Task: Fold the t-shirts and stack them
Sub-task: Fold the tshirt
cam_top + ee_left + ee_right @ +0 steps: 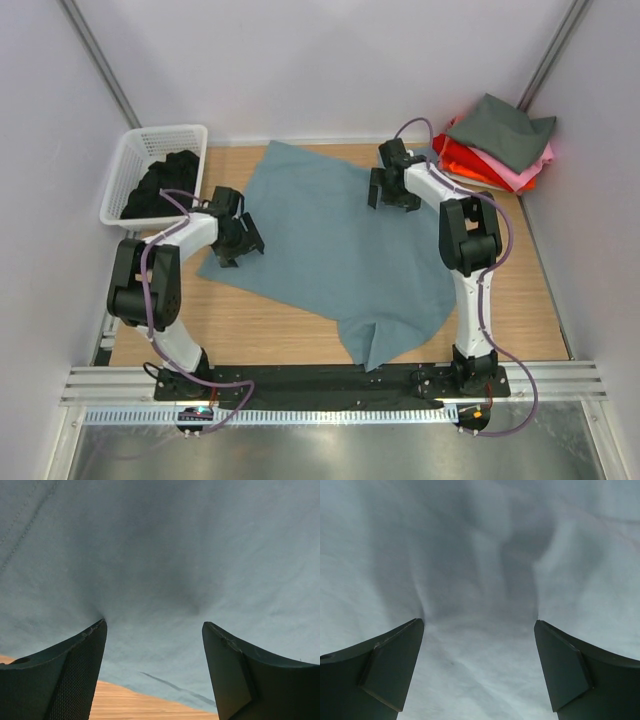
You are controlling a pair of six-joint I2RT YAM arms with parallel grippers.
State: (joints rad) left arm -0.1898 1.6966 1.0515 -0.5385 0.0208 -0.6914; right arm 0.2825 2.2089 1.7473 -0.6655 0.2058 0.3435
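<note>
A dusty blue-grey cloth t-shirt (330, 250) is seen spread nearly flat across the middle of the light wooden tabletop (250, 320), between the two arms. One flap of it is draped toward the near edge, just touching the black base rail (300, 380).

The left fingers (65, 680) are set down at the shirt's left edge. They are spread wide, with the tips pressed onto the cloth, and a small dimple is raised at each tip. Nothing is clamped between them. Bare wood is glimpsed just below the hem in the left wrist view.

The right fingers (385, 670) are planted on the far right part of the same shirt. They too are held wide apart, with soft puckers drawn in the fabric at both tips, and no fold is pinched.

At the far right corner a stack of folded shirts is found: a dark grey shirt (500, 130) on top, with a pink shirt (525, 172), a red shirt (465, 157) and an orange sliver beneath.

At the far left a white plastic lattice basket (130, 160) is seen, and a black cloth heap (160, 185) is lodged in it.
</note>
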